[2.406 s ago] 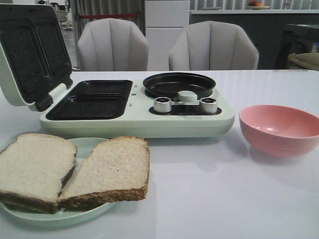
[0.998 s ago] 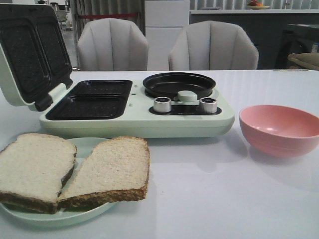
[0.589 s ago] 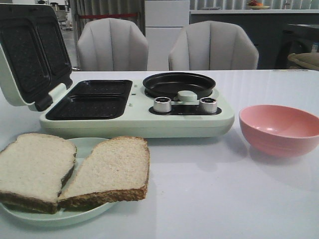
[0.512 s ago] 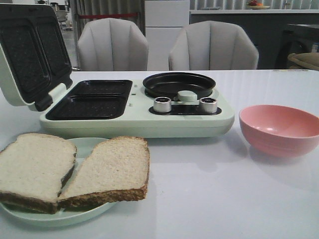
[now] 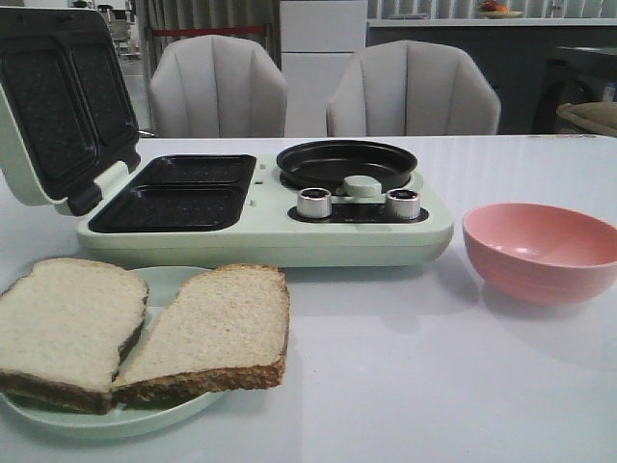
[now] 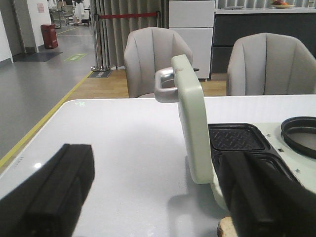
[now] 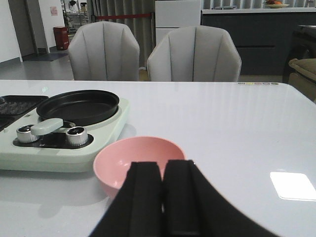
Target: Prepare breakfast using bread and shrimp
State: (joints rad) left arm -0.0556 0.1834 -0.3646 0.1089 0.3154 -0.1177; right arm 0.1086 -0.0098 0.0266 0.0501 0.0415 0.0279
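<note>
Two rough, dark-crusted slices of bread (image 5: pixel 145 333) lie on a pale plate (image 5: pixel 164 285) at the desk's (image 5: pixel 405 386) near left. Left claw (image 6: pixel 153 197) gapes wide, empty; right claw (image 7: pixel 163 197) pressed closed, empty, before the smooth pink bowl (image 7: pixel 133 158).

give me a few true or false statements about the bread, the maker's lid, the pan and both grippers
1. Both bread slices lie on the pale green plate. True.
2. The breakfast maker's lid is shut. False: it stands open, with both grill wells empty.
3. The round black pan holds shrimp. False: it is empty.
4. The left gripper is open. True.
5. The right gripper holds a slice of bread. False: its fingers are shut together on nothing, close to the pink bowl.
</note>
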